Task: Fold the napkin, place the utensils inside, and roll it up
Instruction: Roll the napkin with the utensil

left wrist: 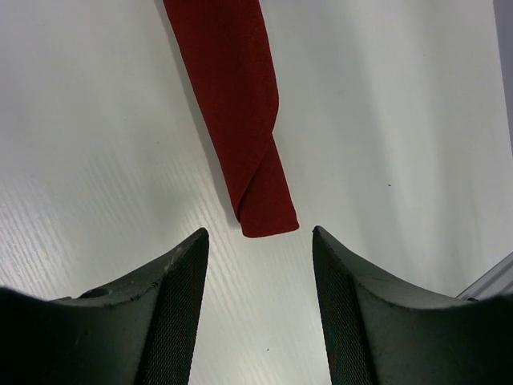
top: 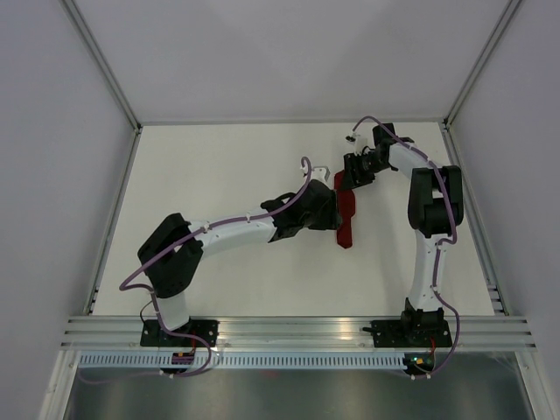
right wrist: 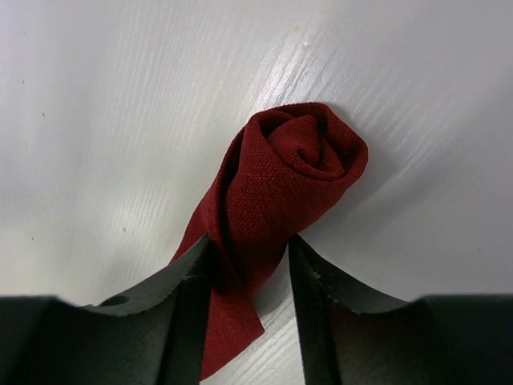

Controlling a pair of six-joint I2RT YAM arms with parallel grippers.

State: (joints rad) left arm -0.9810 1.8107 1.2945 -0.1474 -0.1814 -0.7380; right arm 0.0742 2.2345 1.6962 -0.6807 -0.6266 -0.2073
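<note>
On the glossy white desk (right wrist: 96,120), a woven maroon napkin (right wrist: 280,184), rolled into a spiral tube, sits loose in the opening right claw (right wrist: 248,257); left claw (left wrist: 259,231) stands apart.

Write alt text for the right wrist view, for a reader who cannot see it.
A dark red napkin, rolled into a tight tube with its spiral end facing the camera, sits loose between the two opening black fingers of the right end effector. A plain white table fills the rest of the view.
</note>
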